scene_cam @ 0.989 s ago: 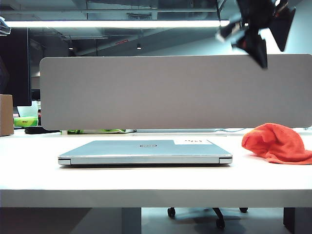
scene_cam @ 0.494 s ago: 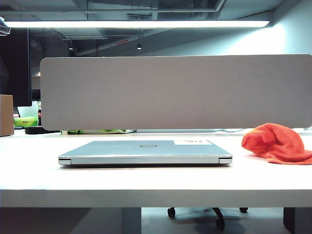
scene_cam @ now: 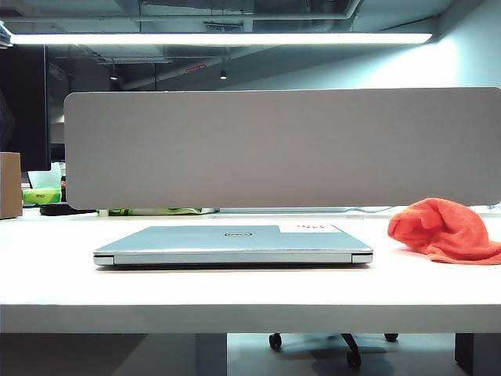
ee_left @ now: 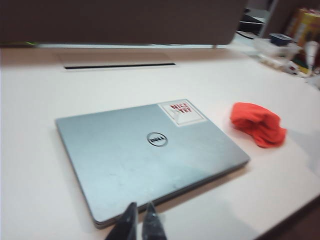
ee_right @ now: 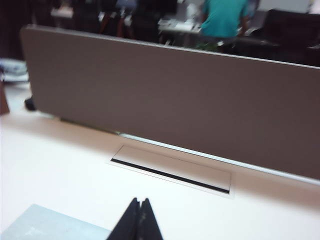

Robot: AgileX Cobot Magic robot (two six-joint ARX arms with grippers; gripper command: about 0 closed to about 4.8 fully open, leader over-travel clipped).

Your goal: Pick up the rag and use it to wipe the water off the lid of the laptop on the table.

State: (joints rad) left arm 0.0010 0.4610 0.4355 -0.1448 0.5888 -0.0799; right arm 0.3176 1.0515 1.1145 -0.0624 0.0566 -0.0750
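At three o'clock of the laptop (scene_cam: pixel 233 244) lies the rag (scene_cam: pixel 445 229); left gripper (ee_left: pixel 139 223) seemingly clenched, right gripper (ee_right: pixel 139 216) clenched, both empty.

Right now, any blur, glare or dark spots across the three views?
Exterior view: sharp, ceiling strip light blown out, laptop and rag evenly lit, no arm in frame. Left wrist view: slightly soft, rag fuzzy, shut left gripper dark at the frame edge. Right wrist view: blurred throughout, divider panel dim, shut right gripper a black silhouette.

The rag (scene_cam: pixel 445 230) lies right of the laptop (scene_cam: pixel 233 245), before the divider panel (scene_cam: pixel 282 147).
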